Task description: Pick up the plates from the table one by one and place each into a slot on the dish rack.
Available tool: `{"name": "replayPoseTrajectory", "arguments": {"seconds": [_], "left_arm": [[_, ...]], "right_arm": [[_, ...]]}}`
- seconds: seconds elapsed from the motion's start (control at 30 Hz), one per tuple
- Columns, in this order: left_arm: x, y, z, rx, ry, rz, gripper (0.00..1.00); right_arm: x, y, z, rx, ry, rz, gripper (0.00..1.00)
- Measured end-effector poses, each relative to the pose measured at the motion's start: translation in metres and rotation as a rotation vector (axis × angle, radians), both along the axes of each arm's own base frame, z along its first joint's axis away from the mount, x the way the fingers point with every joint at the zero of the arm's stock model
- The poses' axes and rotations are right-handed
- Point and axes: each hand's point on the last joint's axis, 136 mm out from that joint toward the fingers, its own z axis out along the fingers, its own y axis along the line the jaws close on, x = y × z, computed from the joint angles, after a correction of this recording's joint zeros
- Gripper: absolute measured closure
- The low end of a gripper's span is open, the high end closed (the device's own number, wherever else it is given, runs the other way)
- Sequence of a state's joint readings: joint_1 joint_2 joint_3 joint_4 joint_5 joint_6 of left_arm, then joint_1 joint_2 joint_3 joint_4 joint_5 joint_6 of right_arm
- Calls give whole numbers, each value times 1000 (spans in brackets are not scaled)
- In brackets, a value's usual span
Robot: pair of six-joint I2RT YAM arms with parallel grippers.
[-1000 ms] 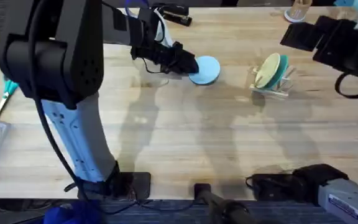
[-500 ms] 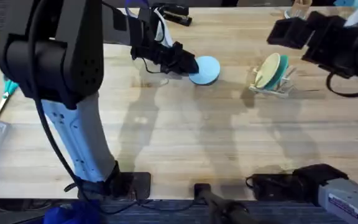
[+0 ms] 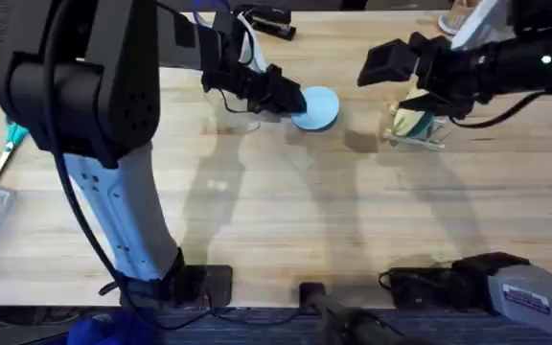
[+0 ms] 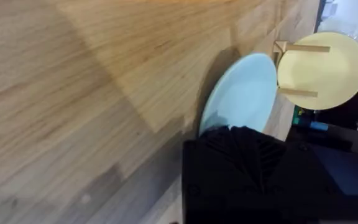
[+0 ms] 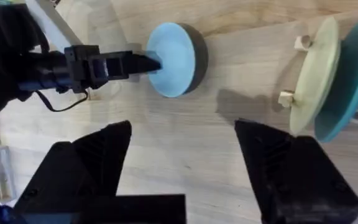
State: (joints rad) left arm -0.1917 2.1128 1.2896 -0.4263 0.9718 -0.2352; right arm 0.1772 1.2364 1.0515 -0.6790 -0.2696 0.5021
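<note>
On the desk (image 3: 286, 220), the teal plate (image 5: 347, 81) sits racked at two o'clock while the left gripper (image 3: 290, 99) pinches the blue plate (image 3: 318, 107); the right gripper (image 5: 182, 162) gapes empty.

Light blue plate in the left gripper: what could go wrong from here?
The left gripper pinches the light blue plate only at its rim, so it may slip. The right gripper, open, hangs beside the dish rack; the arms could collide there, or the incoming plate could knock the teal plate.
</note>
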Motion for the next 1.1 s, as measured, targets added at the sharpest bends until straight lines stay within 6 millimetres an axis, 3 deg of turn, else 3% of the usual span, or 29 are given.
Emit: {"name": "replayPoseTrajectory", "arguments": {"seconds": [0.2,0.5,0.8,1.1], "left_arm": [[0,0,0,0,0,0,961],[0,0,0,0,0,0,961],[0,0,0,0,0,0,961],[0,0,0,0,0,0,961]], "right_arm": [[4,6,-19,-26,33,72,6],[24,30,-35,-91,-50,254,6],[42,36,-71,-108,-11,280,6],[50,38,-88,-113,0,287,5]]}}
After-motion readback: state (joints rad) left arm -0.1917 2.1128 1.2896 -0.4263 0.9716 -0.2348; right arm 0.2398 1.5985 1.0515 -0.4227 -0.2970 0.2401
